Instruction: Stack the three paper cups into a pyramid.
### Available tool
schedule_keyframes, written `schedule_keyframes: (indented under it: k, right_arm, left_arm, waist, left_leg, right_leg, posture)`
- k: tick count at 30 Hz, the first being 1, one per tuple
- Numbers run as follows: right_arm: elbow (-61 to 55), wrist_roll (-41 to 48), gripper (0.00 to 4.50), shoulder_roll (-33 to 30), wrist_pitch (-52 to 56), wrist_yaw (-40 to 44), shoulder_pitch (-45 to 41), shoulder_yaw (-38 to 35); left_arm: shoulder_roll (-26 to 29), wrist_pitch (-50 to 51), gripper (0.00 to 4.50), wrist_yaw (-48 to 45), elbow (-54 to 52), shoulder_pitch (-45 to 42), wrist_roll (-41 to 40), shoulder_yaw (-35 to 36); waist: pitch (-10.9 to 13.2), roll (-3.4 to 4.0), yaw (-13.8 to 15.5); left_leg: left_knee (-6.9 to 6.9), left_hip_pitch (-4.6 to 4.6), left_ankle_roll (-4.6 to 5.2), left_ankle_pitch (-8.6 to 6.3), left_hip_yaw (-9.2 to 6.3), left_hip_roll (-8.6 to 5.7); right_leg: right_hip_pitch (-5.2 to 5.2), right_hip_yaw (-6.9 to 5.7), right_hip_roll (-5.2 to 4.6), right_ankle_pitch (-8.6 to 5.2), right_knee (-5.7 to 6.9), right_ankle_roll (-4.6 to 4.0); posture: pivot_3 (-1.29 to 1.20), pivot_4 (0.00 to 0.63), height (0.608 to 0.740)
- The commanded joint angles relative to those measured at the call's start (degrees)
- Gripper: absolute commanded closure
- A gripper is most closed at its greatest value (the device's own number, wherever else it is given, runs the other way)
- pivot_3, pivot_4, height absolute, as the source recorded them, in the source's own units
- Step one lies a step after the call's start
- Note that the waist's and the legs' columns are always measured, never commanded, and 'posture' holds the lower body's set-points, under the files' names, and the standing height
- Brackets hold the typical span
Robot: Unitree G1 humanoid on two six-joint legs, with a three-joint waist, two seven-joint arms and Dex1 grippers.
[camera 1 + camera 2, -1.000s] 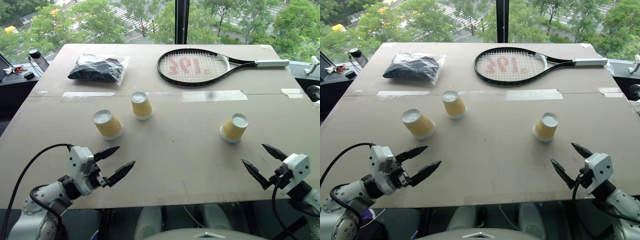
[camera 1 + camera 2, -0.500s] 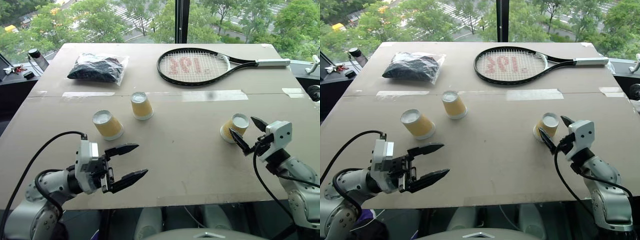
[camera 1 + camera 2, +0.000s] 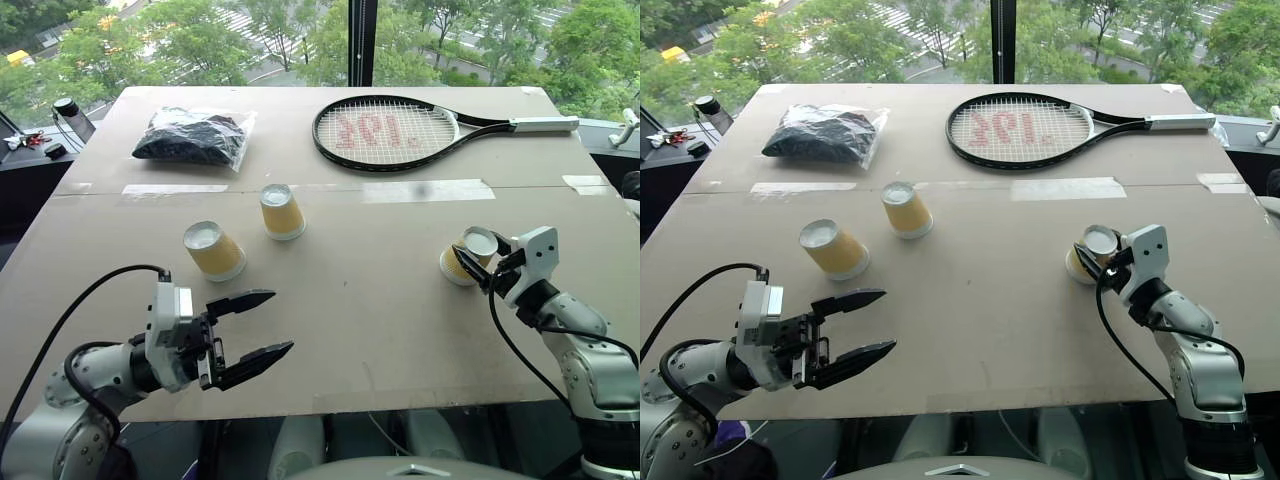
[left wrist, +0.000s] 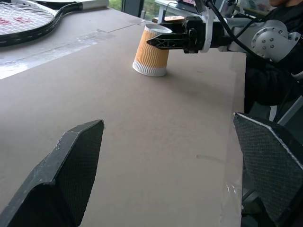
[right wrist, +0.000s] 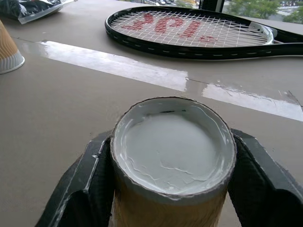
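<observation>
Right gripper (image 3: 472,262) has its two black fingers closed on the sides of the right-hand cup (image 3: 467,254), one finger on each flank just below the upturned white base, as the right wrist view shows with the cup (image 5: 173,161) wedged between them. That cup stands upside down on the table (image 3: 360,300), rim down, its long axis upright, while the gripper comes at it level from the side, so the grip runs across the cup's axis. The coming move, as I judge it, turns on one relation: the other two cups lie well away to this gripper's left, across a bare stretch of board, and the held cup must travel that way. Of those two, the nearer cup (image 3: 214,250) sits just ahead of the left gripper (image 3: 250,325), whose jaws stand wide open and hold nothing; the farther cup (image 3: 282,211) stands a little beyond it and toward the right gripper's side, the pair close but apart, not touching. Both are also inverted. All three cups are small and tapered, with yellow-tan ribbed sides and white bases and rims; they look light and easily crushed, so a gentle squeeze seems wise. No pyramid stands yet.
</observation>
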Motion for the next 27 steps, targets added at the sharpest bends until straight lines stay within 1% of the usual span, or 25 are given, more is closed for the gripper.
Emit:
schedule_keyframes:
  k: [1, 6, 8, 11, 13, 16, 18, 23, 27]
  right_arm:
    - [-0.55, 0.5, 2.27, -0.86, -0.19, 0.7, -1.75, -0.33]
    - [-2.47, 2.27, 2.27, -1.52, 2.5, 2.14, -5.32, 0.8]
    - [-2.16, 2.55, 2.27, -1.48, 4.56, 2.51, -9.6, 2.51]
    - [-0.16, 1.05, 2.27, -1.96, 6.85, 3.19, -15.58, 5.67]
    - [3.01, -0.44, 2.27, -1.59, 8.75, 2.41, -20.85, 7.71]
    - [6.08, -1.26, 2.27, -0.77, 11.83, 1.88, -26.64, 9.89]
    - [6.65, -1.29, 2.27, -0.59, 12.75, 2.18, -27.94, 10.55]
    - [7.94, -2.02, 2.27, 0.87, 12.96, 3.16, -28.95, 13.62]
    - [9.2, -2.48, 2.27, 2.56, 12.66, 2.94, -28.96, 14.42]
  left_arm:
    - [-0.11, -0.14, 0.0, 0.65, -1.9, -0.45, -2.01, 1.82]
    - [-2.2, -0.99, 0.0, 4.42, -1.86, -2.42, -2.31, 2.42]
    - [-4.38, -3.64, 0.0, 5.06, -1.32, -3.28, -1.4, 2.91]
    - [-4.09, -3.25, 0.0, 4.06, -1.12, -3.04, -2.4, 3.9]
    - [-3.92, -1.66, 0.0, 3.98, -1.2, -2.49, -6.07, 6.0]
    - [-4.41, -2.1, 0.0, 3.45, -1.89, -0.15, -6.57, 7.64]
    - [-4.63, -2.25, 0.0, 3.53, -2.3, 0.6, -6.74, 7.98]
    - [-6.71, -2.92, 0.0, 5.27, -4.03, 3.36, -6.74, 8.35]
    - [-7.64, -3.11, 0.0, 6.03, -4.88, 4.73, -6.69, 8.46]
  waist:
    - [0.0, 0.0, 0.0]
    - [0.02, 0.03, -0.08]
    - [0.03, 0.05, -0.33]
    - [0.03, 0.06, -0.43]
    - [0.03, 0.05, -0.28]
    - [0.04, 0.06, -0.12]
    - [0.04, 0.05, 0.09]
    - [0.04, 0.04, -0.1]
    - [0.05, 0.06, -0.26]
  left_leg:
    - [0.0, 0.0, 0.0, 0.0, 0.0, 0.0]
    - [0.0, 0.0, 0.0, 0.0, -0.01, 0.0]
    - [0.0, 0.01, 0.0, 0.0, 0.01, 0.0]
    - [0.0, 0.02, 0.0, 0.0, 0.02, 0.02]
    - [0.0, 0.02, -0.01, 0.0, -0.02, 0.03]
    - [0.01, -0.02, -0.03, 0.02, 0.01, 0.04]
    - [0.01, -0.07, -0.22, 0.13, 0.01, 0.01]
    - [0.01, -0.13, -0.19, 0.11, -0.01, -0.01]
    - [0.0, -0.11, -0.17, 0.1, -0.03, 0.02]
  right_leg:
    - [0.0, 0.0, 0.0, 0.0, 0.0, 0.0]
    - [0.0, -0.01, 0.0, 0.0, 0.01, 0.0]
    - [0.0, 0.02, 0.0, 0.01, 0.03, 0.01]
    - [-0.02, 0.06, 0.06, 0.02, 0.06, 0.01]
    - [-0.02, -0.01, 0.06, 0.01, 0.05, 0.0]
    - [-0.04, 0.0, 0.03, 0.01, 0.01, 0.0]
    - [-0.04, -0.03, -0.02, 0.01, -0.04, 0.0]
    - [-0.04, -0.06, -0.06, 0.01, -0.07, 0.0]
    - [-0.06, -0.07, -0.04, 0.01, -0.03, 0.0]
  posture:
    - [0.0, 0.15, 0.74]
    - [0.0, 0.15, 0.74]
    - [0.0, 0.15, 0.74]
    - [0.0, 0.15, 0.74]
    - [0.0, 0.15, 0.74]
    - [0.0, 0.15, 0.74]
    - [0.0, 0.15, 0.74]
    - [0.0, 0.15, 0.74]
    - [0.0, 0.15, 0.74]
